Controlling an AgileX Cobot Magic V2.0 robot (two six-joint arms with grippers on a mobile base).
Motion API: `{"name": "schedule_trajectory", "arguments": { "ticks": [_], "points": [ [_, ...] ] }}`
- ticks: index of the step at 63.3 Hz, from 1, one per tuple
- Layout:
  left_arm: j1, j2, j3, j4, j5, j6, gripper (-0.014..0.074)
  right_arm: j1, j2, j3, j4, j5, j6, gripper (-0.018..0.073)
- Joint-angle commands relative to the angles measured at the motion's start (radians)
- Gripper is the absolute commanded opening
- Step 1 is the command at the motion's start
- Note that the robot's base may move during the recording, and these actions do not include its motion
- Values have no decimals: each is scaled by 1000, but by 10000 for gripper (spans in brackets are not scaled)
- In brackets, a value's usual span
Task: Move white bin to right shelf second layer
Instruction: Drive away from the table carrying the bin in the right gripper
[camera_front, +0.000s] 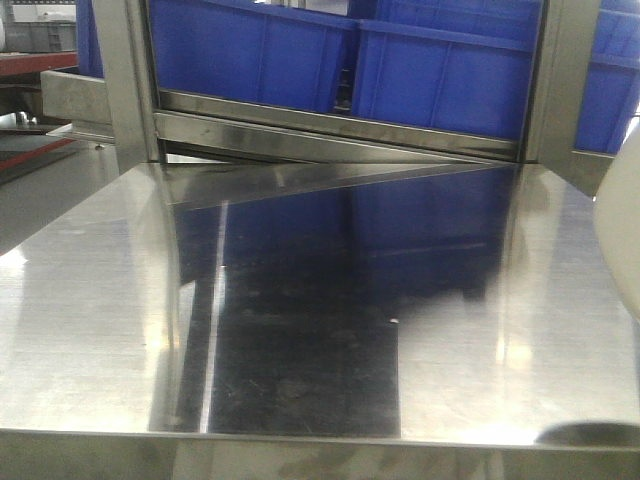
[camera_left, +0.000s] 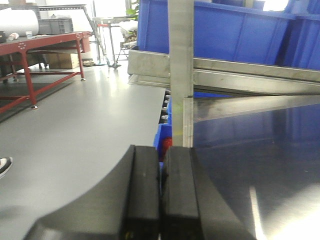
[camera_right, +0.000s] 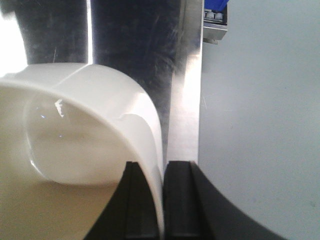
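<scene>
White bin (camera_right: 75, 115), right gripper (camera_right: 157, 172) clamping rim, front-view sliver

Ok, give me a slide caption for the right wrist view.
Right gripper pinching the rim wall of the white bin, one finger inside and one outside, above the edge of the steel tabletop.

Left fingers (camera_left: 142, 200) pressed shut; right fingers (camera_right: 179, 205) seemingly clamping white bin (camera_right: 100, 95) wall.

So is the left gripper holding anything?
No, the left gripper is shut with its jaws pressed flat together and nothing between them.
</scene>
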Motion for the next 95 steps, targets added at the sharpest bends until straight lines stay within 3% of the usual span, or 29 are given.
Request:
{"name": "schedule_trajectory", "arguments": {
  "ticks": [1, 95],
  "points": [
    [-4, -13, 37, -6, -84, -3, 85, -5, -4, -29, -1, -73, -8, 55],
    [-4, -13, 37, -6, -84, -3, 85, -5, -4, -29, -1, -71, -8, 55]
  ]
}}
